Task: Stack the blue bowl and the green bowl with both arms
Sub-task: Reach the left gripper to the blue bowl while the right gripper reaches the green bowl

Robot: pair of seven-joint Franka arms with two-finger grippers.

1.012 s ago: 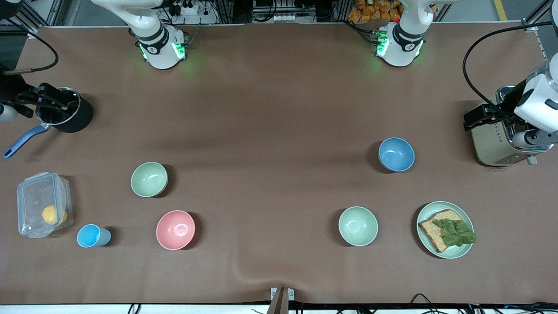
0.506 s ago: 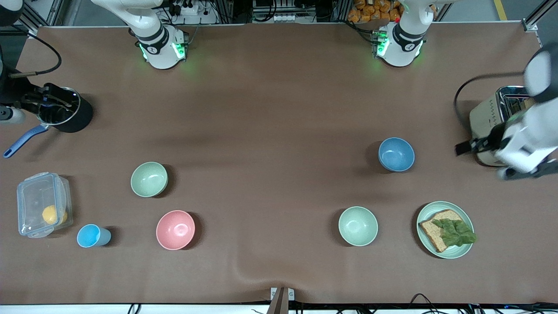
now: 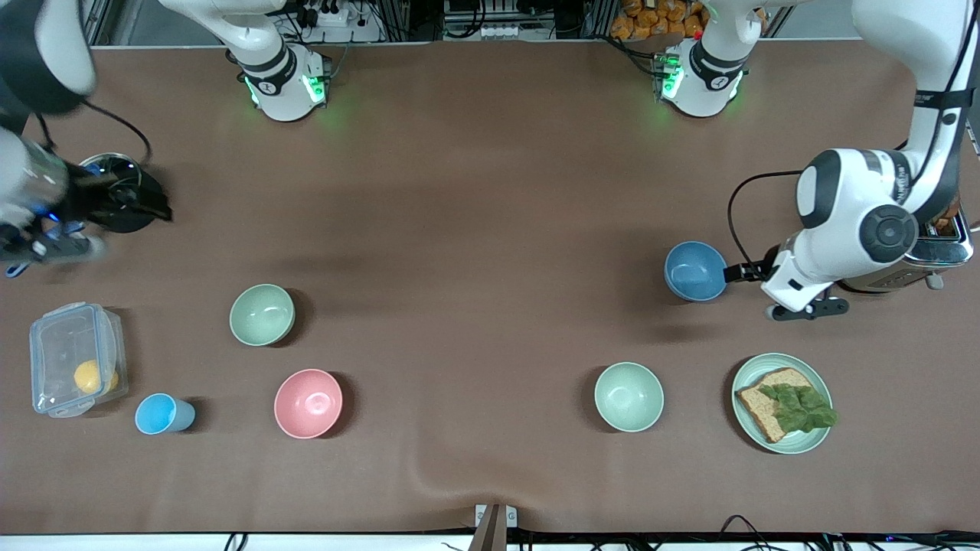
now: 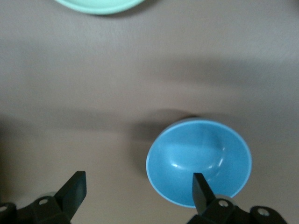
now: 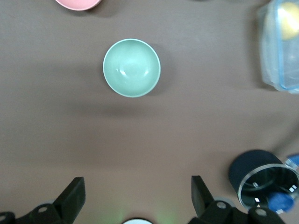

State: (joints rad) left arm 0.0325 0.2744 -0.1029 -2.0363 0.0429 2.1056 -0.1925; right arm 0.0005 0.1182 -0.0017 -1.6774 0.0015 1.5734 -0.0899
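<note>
Front view, blue bowl (image 3: 695,271) empty, green bowl (image 3: 262,314) empty

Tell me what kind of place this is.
Probably a robotics lab set up as a mock kitchen: two arm bases bolted along a brown table, bowls such as the blue bowl, and a toaster.

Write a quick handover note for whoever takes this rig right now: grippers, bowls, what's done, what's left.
Left gripper: open, empty, beside the blue bowl, one finger over its rim.
Right gripper: open, empty, near the black pot at the right arm's end of the table.
Green bowl: on the table, nearer the front camera than the pot, untouched.
Done: nothing grasped or stacked.
Left: grasp both bowls, stack them.
</note>
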